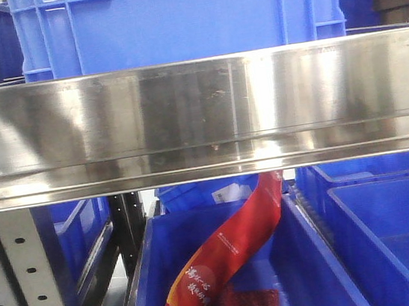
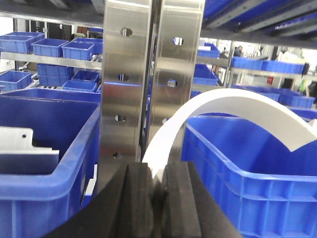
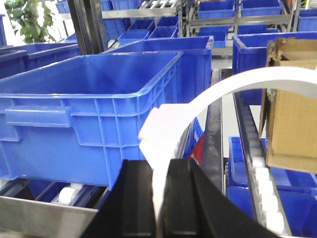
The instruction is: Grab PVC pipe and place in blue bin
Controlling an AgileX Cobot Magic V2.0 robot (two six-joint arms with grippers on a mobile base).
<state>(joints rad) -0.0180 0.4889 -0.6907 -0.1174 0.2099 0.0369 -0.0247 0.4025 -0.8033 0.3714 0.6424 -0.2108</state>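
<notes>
The PVC pipe is out of view in all three views. My left gripper [image 2: 158, 171] is shut on a white curved strip [image 2: 237, 101] that arcs up and to the right, in front of a steel shelf post [image 2: 129, 74]. My right gripper [image 3: 159, 166] is shut on a similar white strip [image 3: 233, 82] beside a large blue bin [image 3: 89, 114]. In the front view a blue bin [image 1: 147, 281] on the lower shelf holds a red bag [image 1: 232, 247]. Neither gripper shows in the front view.
A steel shelf beam [image 1: 199, 108] crosses the front view, with a blue crate [image 1: 171, 14] above it and another blue bin [image 1: 396, 233] at lower right. Blue bins [image 2: 247, 173] flank the left gripper. A cardboard box [image 3: 292, 114] stands over roller tracks [image 3: 262, 183] at right.
</notes>
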